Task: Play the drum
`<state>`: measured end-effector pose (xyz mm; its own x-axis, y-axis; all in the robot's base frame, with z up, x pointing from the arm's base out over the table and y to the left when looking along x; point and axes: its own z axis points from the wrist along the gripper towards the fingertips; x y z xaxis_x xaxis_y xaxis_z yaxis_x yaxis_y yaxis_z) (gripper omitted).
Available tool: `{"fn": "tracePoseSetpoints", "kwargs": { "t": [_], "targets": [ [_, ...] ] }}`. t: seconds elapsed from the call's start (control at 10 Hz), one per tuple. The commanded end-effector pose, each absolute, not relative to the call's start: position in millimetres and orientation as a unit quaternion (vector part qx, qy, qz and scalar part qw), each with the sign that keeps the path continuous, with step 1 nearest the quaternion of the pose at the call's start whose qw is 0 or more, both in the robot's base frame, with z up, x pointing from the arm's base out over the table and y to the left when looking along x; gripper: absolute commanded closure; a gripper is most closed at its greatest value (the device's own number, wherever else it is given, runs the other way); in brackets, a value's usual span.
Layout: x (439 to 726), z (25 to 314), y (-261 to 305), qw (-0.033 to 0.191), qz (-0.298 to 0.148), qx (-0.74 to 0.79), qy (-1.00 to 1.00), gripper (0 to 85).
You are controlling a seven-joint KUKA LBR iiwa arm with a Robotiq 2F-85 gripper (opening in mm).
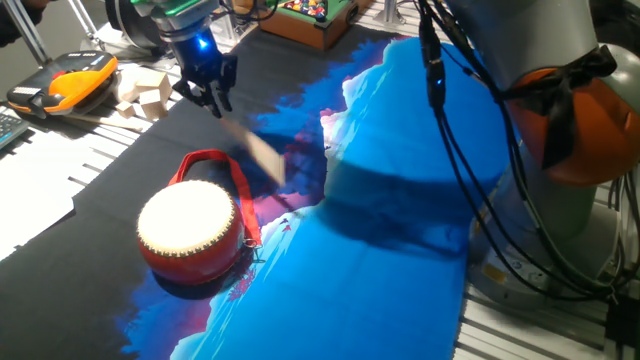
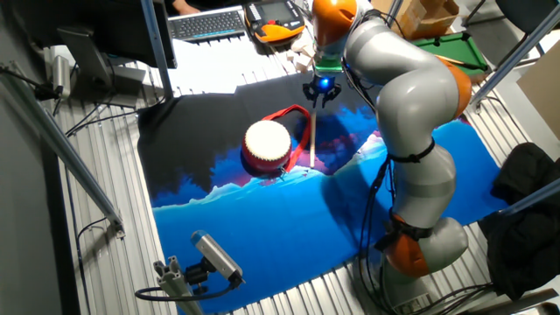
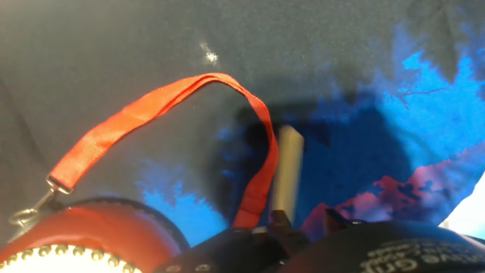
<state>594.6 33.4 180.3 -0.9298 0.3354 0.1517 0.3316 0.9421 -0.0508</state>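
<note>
I see the drum (image 1: pixel 191 232) upright on the surface (image 1: pixel 400 250), skin facing up, its strap (image 1: pixel 215 165) looping out toward 12 o'clock. My tool (image 1: pixel 211 95) hangs above, at about 1 o'clock from the drum, letting go of the stick (image 1: pixel 262 155), whose long axis slants down just beside the drum.

In the hand view the drum (image 3: pixel 83 239) is cut off by the bottom edge, only its rim showing. The stick (image 1: pixel 262 155) beside the drum is a motion-blurred streak in one fixed view. The gripper (image 3: pixel 303 220) fingertips are mostly out of frame.
</note>
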Motion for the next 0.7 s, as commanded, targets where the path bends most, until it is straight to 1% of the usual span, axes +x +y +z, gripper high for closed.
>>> {"fn": "tracePoseSetpoints", "kwargs": {
  "t": [0.0, 0.1, 0.2, 0.3, 0.4, 0.5, 0.6],
  "targets": [
    [594, 180, 33, 0.077, 0.012, -0.174, -0.982, 34.0],
    [593, 182, 31, 0.076, 0.013, -0.173, -0.982, 34.0],
    [590, 187, 27, 0.075, 0.018, -0.166, -0.983, 51.0],
    [588, 195, 18, 0.077, 0.013, -0.155, -0.985, 51.0],
    [587, 204, 8, 0.071, 0.0, -0.153, -0.986, 68.0],
    [583, 215, -2, 0.058, -0.006, -0.154, -0.986, 85.0],
    [579, 223, -6, 0.048, 0.005, -0.153, -0.987, 85.0]
  ]
}}
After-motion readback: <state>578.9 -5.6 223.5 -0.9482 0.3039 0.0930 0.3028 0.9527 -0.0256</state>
